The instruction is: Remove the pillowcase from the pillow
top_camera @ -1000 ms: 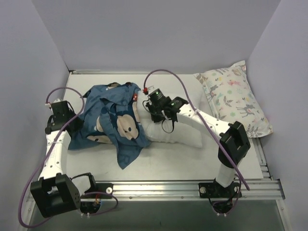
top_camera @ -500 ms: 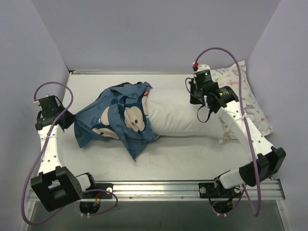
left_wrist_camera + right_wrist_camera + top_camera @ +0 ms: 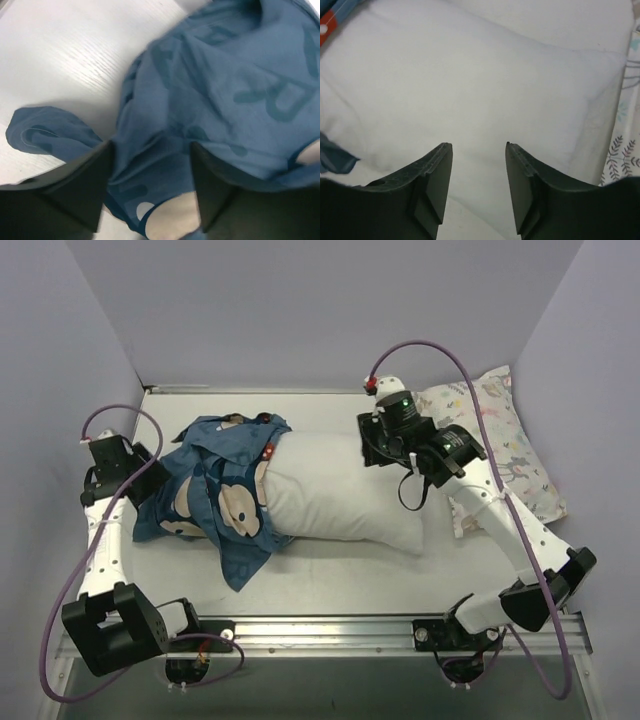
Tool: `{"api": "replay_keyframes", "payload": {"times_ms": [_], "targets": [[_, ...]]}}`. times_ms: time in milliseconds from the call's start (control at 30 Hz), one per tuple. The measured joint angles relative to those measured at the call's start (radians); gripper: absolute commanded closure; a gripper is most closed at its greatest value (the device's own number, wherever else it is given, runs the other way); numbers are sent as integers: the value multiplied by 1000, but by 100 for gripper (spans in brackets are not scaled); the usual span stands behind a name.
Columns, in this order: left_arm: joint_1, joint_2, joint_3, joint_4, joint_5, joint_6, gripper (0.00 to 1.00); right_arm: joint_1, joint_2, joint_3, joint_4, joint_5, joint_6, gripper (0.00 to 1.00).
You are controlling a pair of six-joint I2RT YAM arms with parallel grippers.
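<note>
Matt navy cloth pillowcase (image 3: 215,480), smooth white fabric pillow (image 3: 340,502), pale wood-grain table (image 3: 75,50)

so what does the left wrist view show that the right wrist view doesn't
Only left wrist: the dark navy-blue fabric pillowcase with printed letters, lying loose below the left gripper. Only right wrist: the plain white puffy pillow under the right gripper, and the white leaf-patterned pillow's edge. Both: pillowcase (only slivers at the right view's left edge) and parted jaws.
</note>
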Motion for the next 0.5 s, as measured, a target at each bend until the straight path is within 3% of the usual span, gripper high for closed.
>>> {"api": "replay_keyframes", "payload": {"times_ms": [33,100,167,300,500], "targets": [[-22,-5,-5,3,9,8,13,39,0,-11,8,-7,-13,41],[-62,-28,-22,6,18,18,7,125,0,-51,35,-14,-56,22],[-108,-74,-37,2,18,29,3,203,1,-97,57,-13,-100,15],[-194,-196,-39,-8,5,35,3,338,33,-154,84,7,-185,5],[-306,-327,-51,-19,0,19,3,428,144,-268,158,88,-263,6]]}}
